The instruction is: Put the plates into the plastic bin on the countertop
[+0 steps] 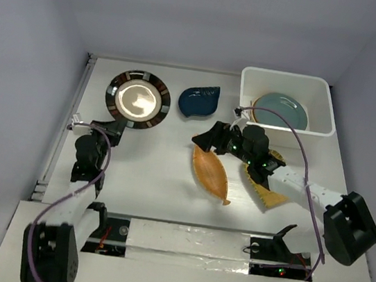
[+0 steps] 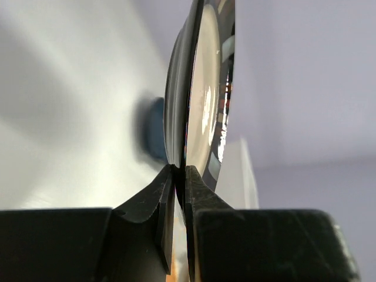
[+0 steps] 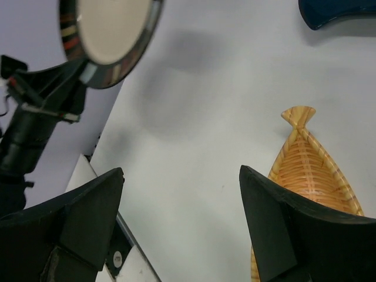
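Your left tool (image 2: 179, 176) pinches the striped plate (image 1: 138, 99) by its rim, upper left; your right tool (image 3: 182, 191) hangs wide open, centre.

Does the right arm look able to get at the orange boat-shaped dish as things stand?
Probably yes. The right gripper hangs open close beside the orange boat-shaped dish, which lies flat with nothing on it. The left gripper, shut on the striped-rim plate, is far off to the side.
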